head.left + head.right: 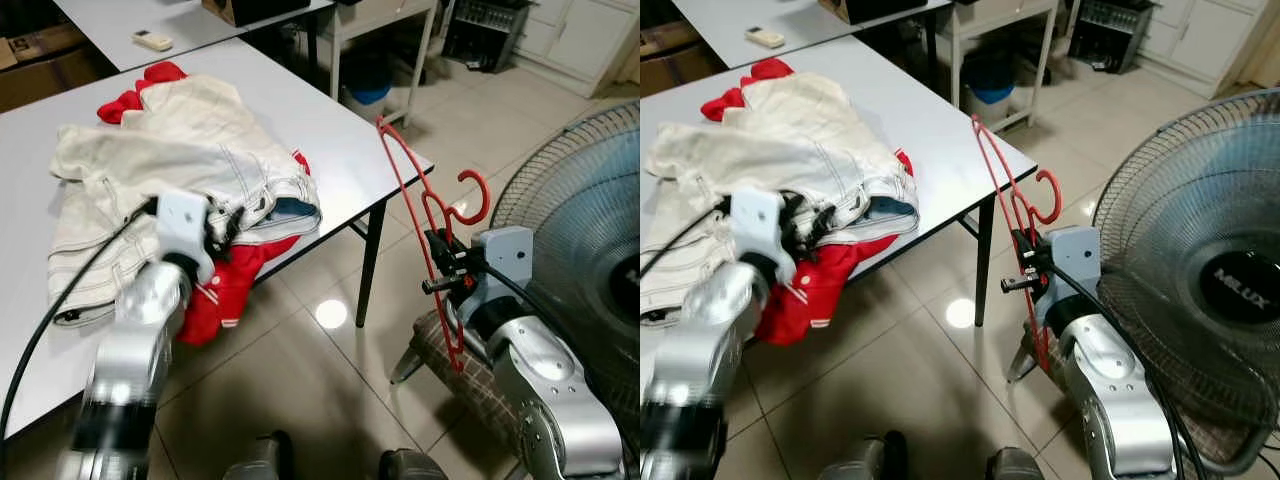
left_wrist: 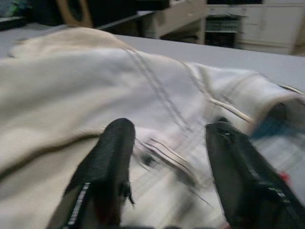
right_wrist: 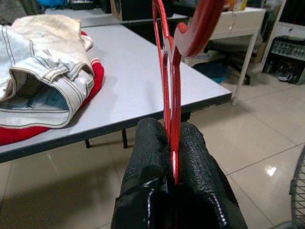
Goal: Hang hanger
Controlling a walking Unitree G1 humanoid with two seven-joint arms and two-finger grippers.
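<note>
Right gripper point(image 1: 447, 268) is closed tight on the thin red plastic hanger point(image 1: 428, 214), which I hold upright beside the white table's point(image 1: 330, 120) corner. Left gripper point(image 2: 167, 167) is spread open over cream-coloured denim clothes point(image 1: 180, 140).

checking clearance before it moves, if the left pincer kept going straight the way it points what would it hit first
The cream denim garment. The left pincer hovers open just above its folds on the white table, so it would likely meet the cloth first, though the gap is hard to judge.

Grey table point(image 1: 330, 120) on glossy tiled floor point(image 1: 300, 380); fan point(image 1: 1200, 270) right.
</note>
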